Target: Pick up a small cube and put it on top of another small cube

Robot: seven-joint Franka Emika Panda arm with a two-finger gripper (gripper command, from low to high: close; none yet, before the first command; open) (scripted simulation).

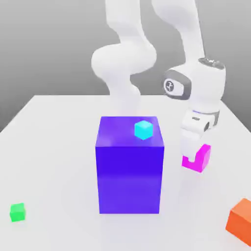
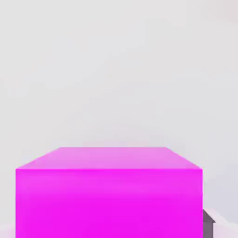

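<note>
The small cube [image 1: 203, 158] is bright magenta and sits low on the white table at the exterior view's right. My gripper [image 1: 192, 156] reaches straight down onto it, with a white finger covering the cube's near left part. The fingers are shut on the cube. In the hand view the small cube [image 2: 109, 200] looms very close, its top face and one side showing, and a grey fingertip [image 2: 208, 224] presses at its edge. A tiny cyan cube [image 1: 143, 129] rests on top of the tall purple block [image 1: 130, 171].
The purple block stands mid-table, to the exterior view's left of my gripper. A tiny green cube [image 1: 17, 212] lies near the front left. An orange cube [image 1: 242, 220] sits at the front right edge. The white arm rises behind the block.
</note>
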